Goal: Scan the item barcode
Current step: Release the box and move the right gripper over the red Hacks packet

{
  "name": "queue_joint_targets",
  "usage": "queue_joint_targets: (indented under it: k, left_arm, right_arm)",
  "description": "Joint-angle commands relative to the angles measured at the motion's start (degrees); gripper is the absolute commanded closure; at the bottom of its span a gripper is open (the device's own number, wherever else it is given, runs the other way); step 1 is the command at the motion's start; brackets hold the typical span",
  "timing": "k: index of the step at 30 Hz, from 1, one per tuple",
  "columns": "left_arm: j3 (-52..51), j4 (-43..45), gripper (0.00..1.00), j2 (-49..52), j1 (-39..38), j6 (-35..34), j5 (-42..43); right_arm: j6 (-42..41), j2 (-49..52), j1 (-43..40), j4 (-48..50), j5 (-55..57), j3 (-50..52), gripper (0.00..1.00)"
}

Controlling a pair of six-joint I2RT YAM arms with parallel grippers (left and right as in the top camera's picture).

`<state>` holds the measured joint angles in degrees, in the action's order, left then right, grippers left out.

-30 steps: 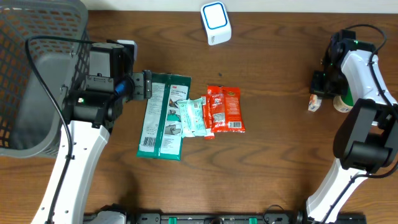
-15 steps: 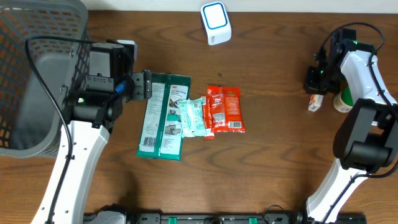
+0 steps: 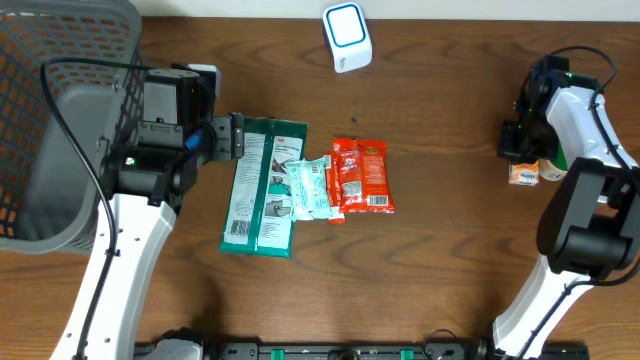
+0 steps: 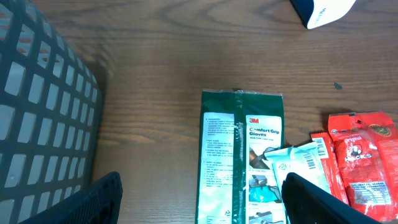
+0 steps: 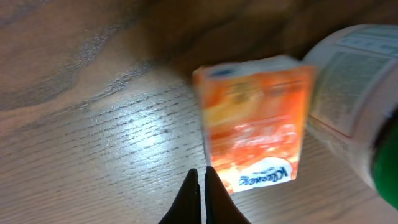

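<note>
Presently the right jaws are clenched on nothing, their tips just left of the orange carton (image 5: 255, 124), which lies face-up on the bench (image 5: 93, 124) touching a bottle (image 5: 354, 87). The left jaws stand released above the green packet (image 3: 262, 185), well apart from the carton. By this judgement the right arm is much the nearer, with the scanner (image 3: 347, 37) at the bench's far edge.

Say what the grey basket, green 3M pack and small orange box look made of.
Basket: grey lattice, matte, likely plastic or coated wire.
Green 3M pack: glossy plastic film, crimped top seam.
Orange box: probably printed cardboard, flat faces, sharp edges; blurred.
</note>
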<state>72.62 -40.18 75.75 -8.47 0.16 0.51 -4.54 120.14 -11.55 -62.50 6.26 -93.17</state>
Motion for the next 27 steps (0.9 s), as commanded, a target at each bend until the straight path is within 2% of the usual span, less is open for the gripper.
queue_joint_targets:
  k: [1,5,6,8,9,11,16,19,27]
  left_arm:
    - [0.04,-0.11,0.17,0.24,0.02,-0.26,-0.26]
    - [0.04,-0.11,0.18,0.24,0.02,-0.26,-0.26]
    - [0.04,-0.11,0.18,0.24,0.02,-0.26,-0.26]
    - [0.04,-0.11,0.17,0.24,0.02,-0.26,-0.26]
    - [0.04,-0.11,0.18,0.24,0.02,-0.26,-0.28]
    - [0.04,-0.11,0.18,0.24,0.02,-0.24,-0.28]
    - [0.04,-0.11,0.18,0.24,0.02,-0.24,-0.26]
    - [0.04,-0.11,0.17,0.24,0.02,-0.26,-0.26]
    - [0.04,-0.11,0.18,0.24,0.02,-0.24,-0.28]
  right_arm:
    - [-0.48,-4.61,-0.35,-0.07,1.16,-0.52,0.99]
    - [-0.48,-6.36,-0.35,-0.07,-3.98,-0.52,0.97]
    - [-0.48,-6.45,-0.35,-0.07,-5.95,-0.52,0.92]
    - [-0.48,-6.45,-0.35,-0.09,-9.81,-0.52,0.75]
    - [-0.5,-6.45,-0.35,-0.09,-11.3,-0.48,0.71]
    - [-0.48,-6.45,-0.35,-0.09,-16.04,-0.48,0.43]
    - [6.62,-6.45,0.83,-2.25,-30.34,-0.48,0.41]
    - [10.64,-6.45,4.44,-3.19,-38.07,-0.48,0.34]
    - [9.7,-6.45,15.65,-3.04,-38.47,-0.46,0.31]
